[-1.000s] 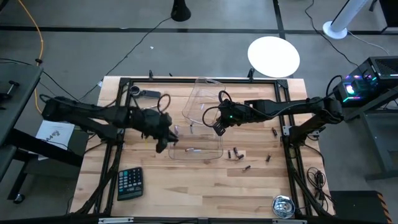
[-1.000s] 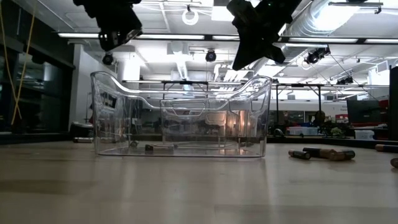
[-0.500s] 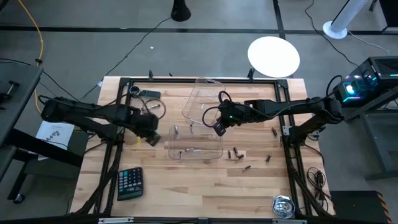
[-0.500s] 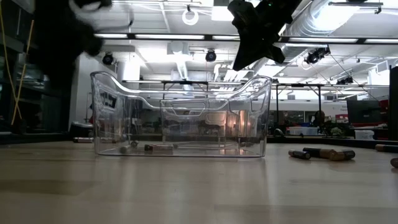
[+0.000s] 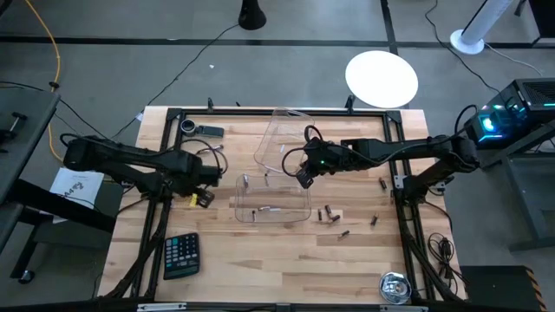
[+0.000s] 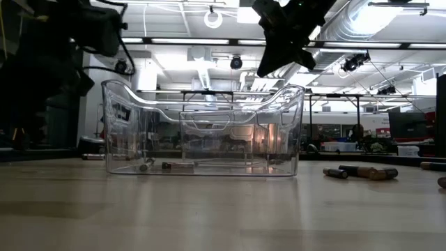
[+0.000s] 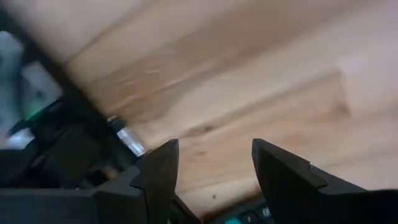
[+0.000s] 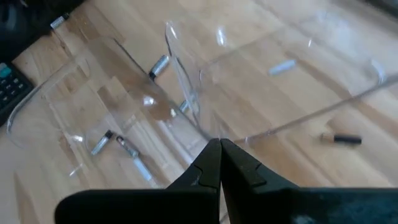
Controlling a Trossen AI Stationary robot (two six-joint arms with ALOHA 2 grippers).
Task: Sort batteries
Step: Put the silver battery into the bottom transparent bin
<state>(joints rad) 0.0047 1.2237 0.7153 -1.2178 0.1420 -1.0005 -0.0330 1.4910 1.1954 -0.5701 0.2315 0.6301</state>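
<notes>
Dark right claw [image 5: 303,178] hangs above the near clear tray's [image 5: 305,208] 1 o'clock corner, fingers pressed together, gripping nothing visible; left claw [image 7: 214,163] hovers over bare wooden tabletop [image 5: 260,256] at the tray's 9 o'clock, fingers half open and empty. Batteries [image 8: 158,64], small silvery cylinders, lie scattered on the tray floor, with several darker ones [image 5: 328,213] loose on the tabletop off its 3 to 4 o'clock side.

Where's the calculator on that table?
In the high view, the calculator lies near the table's front-left corner, below the left arm's gripper and left of the clear tray.
</notes>
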